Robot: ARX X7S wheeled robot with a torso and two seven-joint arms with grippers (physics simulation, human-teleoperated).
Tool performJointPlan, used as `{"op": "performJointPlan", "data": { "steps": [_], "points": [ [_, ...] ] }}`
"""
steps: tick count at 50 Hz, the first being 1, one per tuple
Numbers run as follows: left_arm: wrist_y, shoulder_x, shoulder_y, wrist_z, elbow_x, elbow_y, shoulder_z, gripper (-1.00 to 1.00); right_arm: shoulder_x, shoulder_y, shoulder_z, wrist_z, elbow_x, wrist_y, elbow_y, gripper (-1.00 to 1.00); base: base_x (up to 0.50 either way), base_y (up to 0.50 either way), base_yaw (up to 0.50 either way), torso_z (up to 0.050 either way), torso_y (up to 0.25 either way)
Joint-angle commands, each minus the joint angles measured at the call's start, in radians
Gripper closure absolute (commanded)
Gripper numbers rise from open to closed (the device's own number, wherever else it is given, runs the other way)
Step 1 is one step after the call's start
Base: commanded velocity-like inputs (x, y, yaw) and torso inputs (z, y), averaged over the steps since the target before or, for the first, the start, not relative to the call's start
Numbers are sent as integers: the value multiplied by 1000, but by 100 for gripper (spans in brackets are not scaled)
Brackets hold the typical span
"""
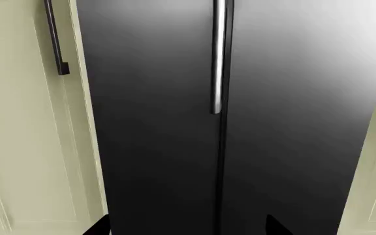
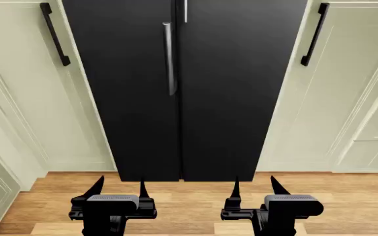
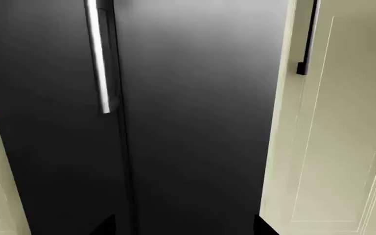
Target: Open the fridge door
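Open floor before the closed black fridge front

Both pincers, left and right, hang with jaws apart over bare wooden plank floor, nothing between them and the wider glossy black fridge door. Cream cabinet doors with black bar handles wall in left and right.

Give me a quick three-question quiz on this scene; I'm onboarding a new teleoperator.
1. True or false: the fridge door is shut.
2. The left tool and right tool are: A) both open, touching nothing; B) both shut; C) gripping a handle.
3. Fill in: the cabinet handles are ___ in colour.

Key: 1 true; 2 A; 3 black.
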Motion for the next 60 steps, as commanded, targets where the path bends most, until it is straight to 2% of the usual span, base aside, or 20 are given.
{"op": "performJointPlan", "data": {
  "steps": [1,38,60],
  "points": [
    [0,-16,-1,-18,-16,-2,19,-100,16,0,-20,20,16,1,0,-100,0,0,0,0,0],
    [11,-87,-4,-85,-77,-11,104,-100,84,1,-102,94,84,-3,-5,-100,0,0,0,0,0],
    [57,-113,-4,-93,-120,-15,125,-100,107,4,-130,124,106,-7,-6,-100,0,0,0,48,0]
  ]
}}
